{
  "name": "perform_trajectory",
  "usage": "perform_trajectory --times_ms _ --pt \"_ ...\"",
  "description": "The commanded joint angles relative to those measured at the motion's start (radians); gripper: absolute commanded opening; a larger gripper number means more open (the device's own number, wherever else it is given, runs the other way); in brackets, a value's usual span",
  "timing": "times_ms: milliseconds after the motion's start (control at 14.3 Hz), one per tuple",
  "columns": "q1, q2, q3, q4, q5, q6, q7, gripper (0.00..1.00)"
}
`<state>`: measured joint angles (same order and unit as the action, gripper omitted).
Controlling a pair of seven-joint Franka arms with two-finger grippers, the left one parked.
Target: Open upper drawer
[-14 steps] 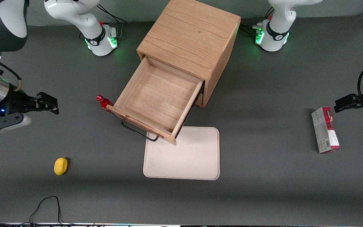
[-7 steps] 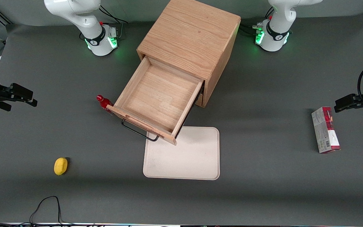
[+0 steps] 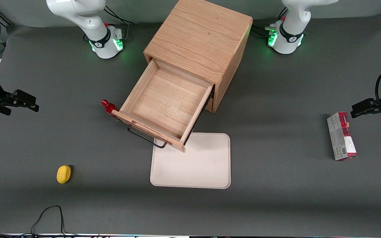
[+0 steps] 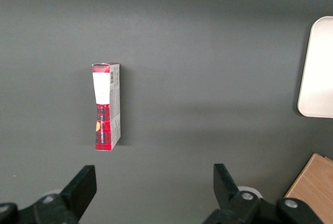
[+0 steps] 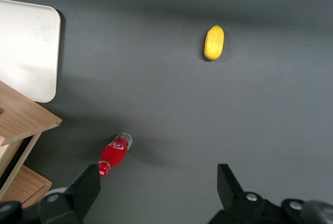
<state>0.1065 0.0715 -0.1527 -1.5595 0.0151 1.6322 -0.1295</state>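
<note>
The upper drawer [image 3: 164, 105] of the oak cabinet [image 3: 198, 36] stands pulled far out toward the front camera, and its wooden inside holds nothing. Its thin black wire handle [image 3: 144, 138] hangs over the edge of a cream tray. My gripper [image 3: 31, 102] is well away from the drawer, toward the working arm's end of the table, above bare mat. Its fingers are spread wide and hold nothing. In the right wrist view the gripper [image 5: 157, 185] hovers over grey mat, with the drawer's corner [image 5: 23, 117] at the frame's edge.
A red bottle [image 3: 108, 106] stands on the mat beside the drawer's front corner, between the drawer and my gripper. A yellow lemon-like object [image 3: 63, 174] lies nearer the front camera. A cream tray [image 3: 203, 165] lies in front of the drawer. A red-and-white box [image 3: 341, 136] lies toward the parked arm's end.
My gripper has pulled back from the drawer toward the working arm's end of the table, then nearly stopped. The drawer, bottle and other objects have not moved.
</note>
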Motion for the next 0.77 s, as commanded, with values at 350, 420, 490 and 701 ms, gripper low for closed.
perform_trajectory --times_ms 350,420,490,701 --pt "-0.004 0.011 -0.001 -0.001 -0.021 0.009 0.019 1.0" --pt "-0.002 0.013 -0.001 0.001 -0.021 0.009 0.022 1.0" --pt "-0.002 0.017 -0.001 0.003 -0.021 0.009 0.024 1.0" --pt "-0.005 0.017 -0.001 0.009 -0.021 0.009 0.027 1.0"
